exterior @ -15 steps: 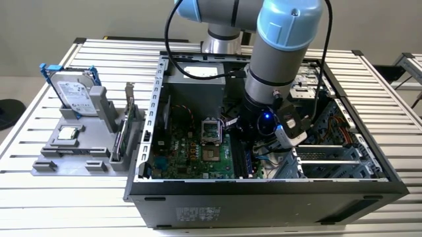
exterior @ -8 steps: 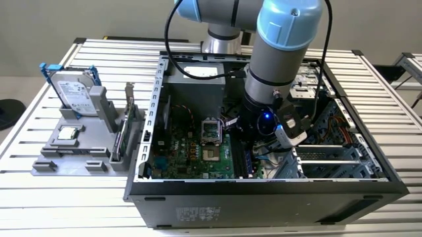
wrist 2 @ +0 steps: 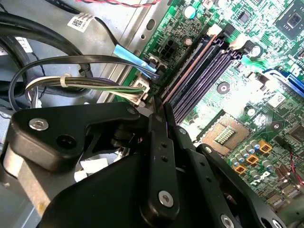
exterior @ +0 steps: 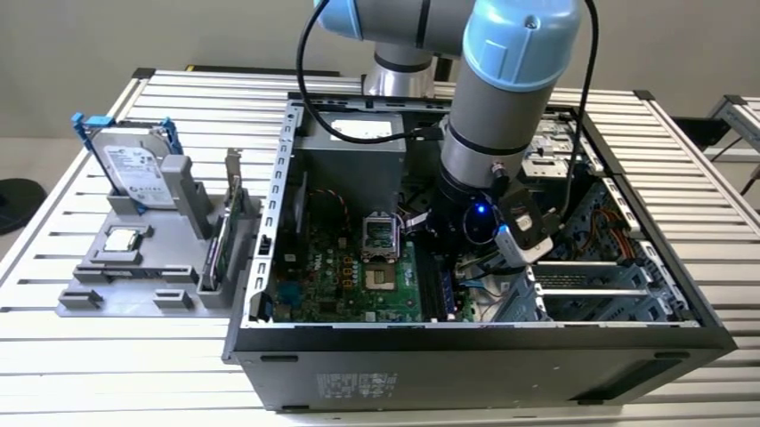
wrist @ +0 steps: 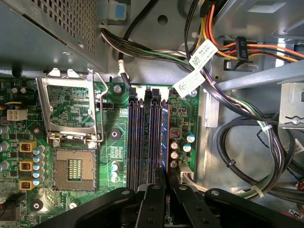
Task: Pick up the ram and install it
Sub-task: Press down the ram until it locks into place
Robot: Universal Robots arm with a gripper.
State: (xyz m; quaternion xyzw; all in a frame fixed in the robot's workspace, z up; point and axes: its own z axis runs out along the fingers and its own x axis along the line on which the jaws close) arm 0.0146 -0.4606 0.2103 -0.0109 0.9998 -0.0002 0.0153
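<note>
The fingers are pinched closed on the ram, directly over the outermost memory slot; keep it square and press evenly.

the exterior view was evenly and softly lit, with the slatted table pale and nearly shadowless and the far corners of the open computer case sunk in shade under the arm. a small blue light glowed at the wrist. in both wrist views a bright light, perhaps mounted on the arm, fell on the motherboard, leaving glare on the green board and the memory slots. the black gripper sat close to the lens, dark and slightly soft.
</note>
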